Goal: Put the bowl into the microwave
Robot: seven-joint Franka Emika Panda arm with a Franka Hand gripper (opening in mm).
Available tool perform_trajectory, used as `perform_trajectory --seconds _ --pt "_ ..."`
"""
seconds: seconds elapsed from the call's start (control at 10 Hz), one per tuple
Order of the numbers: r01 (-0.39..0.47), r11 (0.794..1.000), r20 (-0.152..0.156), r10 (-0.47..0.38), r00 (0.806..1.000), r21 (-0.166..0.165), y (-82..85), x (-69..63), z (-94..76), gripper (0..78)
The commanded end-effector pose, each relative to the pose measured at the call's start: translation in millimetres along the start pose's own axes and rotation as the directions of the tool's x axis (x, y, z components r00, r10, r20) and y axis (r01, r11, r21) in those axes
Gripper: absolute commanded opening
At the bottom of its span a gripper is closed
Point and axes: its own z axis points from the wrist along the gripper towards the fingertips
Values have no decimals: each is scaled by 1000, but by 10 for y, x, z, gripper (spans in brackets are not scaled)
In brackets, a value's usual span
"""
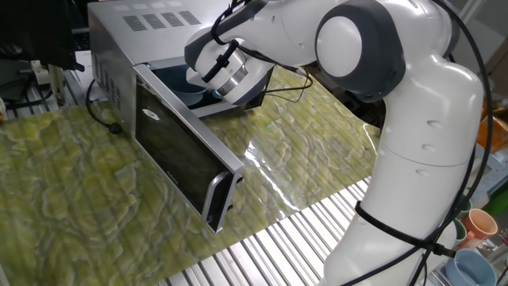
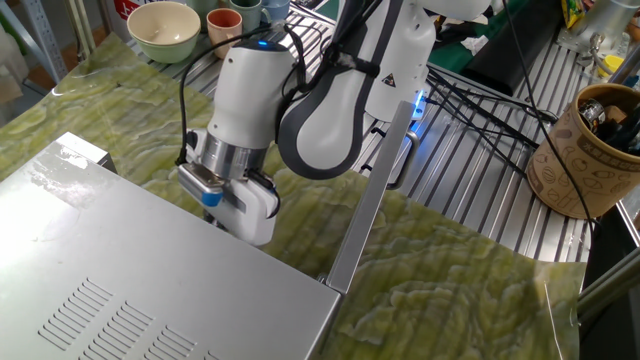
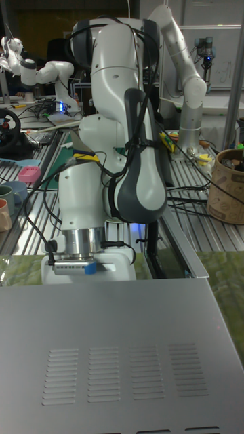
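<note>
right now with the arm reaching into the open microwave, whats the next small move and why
Probably lower a little and let go. In one fixed view the bowl already sits inside the open microwave, under the wrist, and the door is swung wide. The gripper is hidden there, so I cannot tell whether it holds the bowl or whether the bowl rests on the floor yet.

The white arm [image 1: 413, 151] rises from its base, bends at a grey-capped elbow joint and reaches forward and down. Its wrist [image 2: 245, 110] points downward, ending in a metal flange with a white block attached. The gripper [image 1: 208, 89] extends below the wrist; its fingers are hidden in every view, so jaw state is undetermined.
</note>
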Motion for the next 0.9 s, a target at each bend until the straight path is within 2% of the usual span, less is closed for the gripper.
perform_trajectory --seconds 0.1,0.6,0.8,0.9 --pt "-1 1000 10 1 1000 -1 1 -33 -10 11" --pt "-11 1000 11 11 1000 -1 6 -26 -4 11" --pt "-13 1000 2 13 1000 1 12 8 -17 11" --pt "-12 1000 -18 12 1000 4 -7 33 -79 11"
